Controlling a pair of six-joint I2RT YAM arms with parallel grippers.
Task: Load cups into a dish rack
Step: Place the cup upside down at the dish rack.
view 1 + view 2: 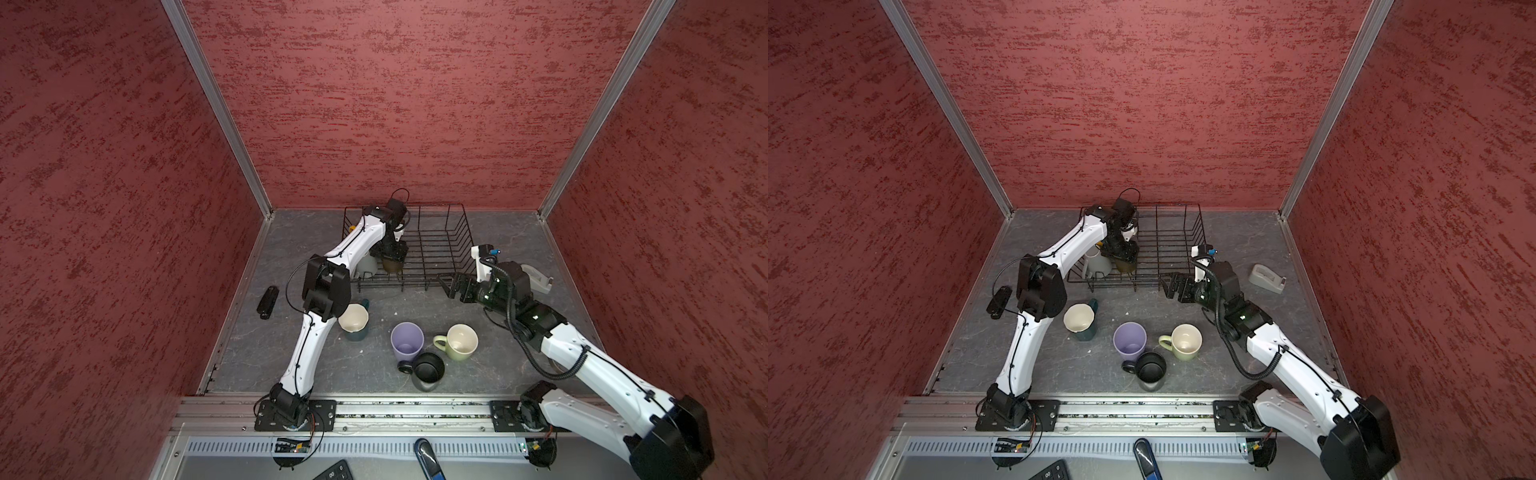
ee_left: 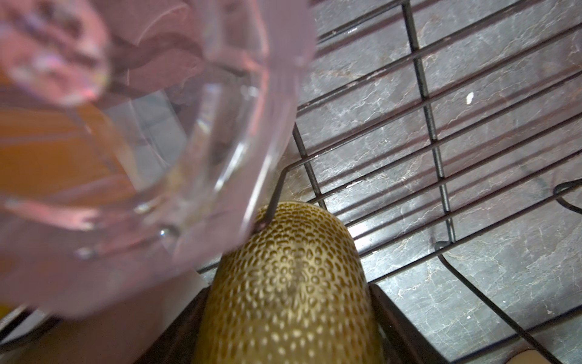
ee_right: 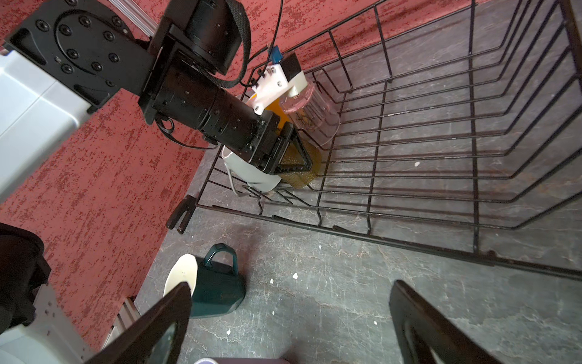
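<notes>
My left gripper [image 1: 392, 255] reaches down into the black wire dish rack [image 1: 457, 232] at its near left part. Its fingers lie against both sides of the dimpled amber-olive glass [image 2: 289, 283], which stands on the rack floor. Beside it in the rack are a grey mug [image 1: 365, 266], a clear glass [image 3: 311, 107] and a yellow mug [image 3: 277, 110]. On the table in front stand a teal mug [image 1: 355, 322], a lilac tumbler [image 1: 407, 340], a pale green mug [image 1: 459, 341] and a black mug [image 1: 428, 370]. My right gripper [image 1: 445, 286] hangs open and holds nothing, off the rack's near right corner.
A grey tape dispenser [image 1: 536, 278] sits to the right of the rack behind my right arm. A small black device [image 1: 268, 302] lies by the left wall. Red walls close in three sides, and a metal rail runs along the front.
</notes>
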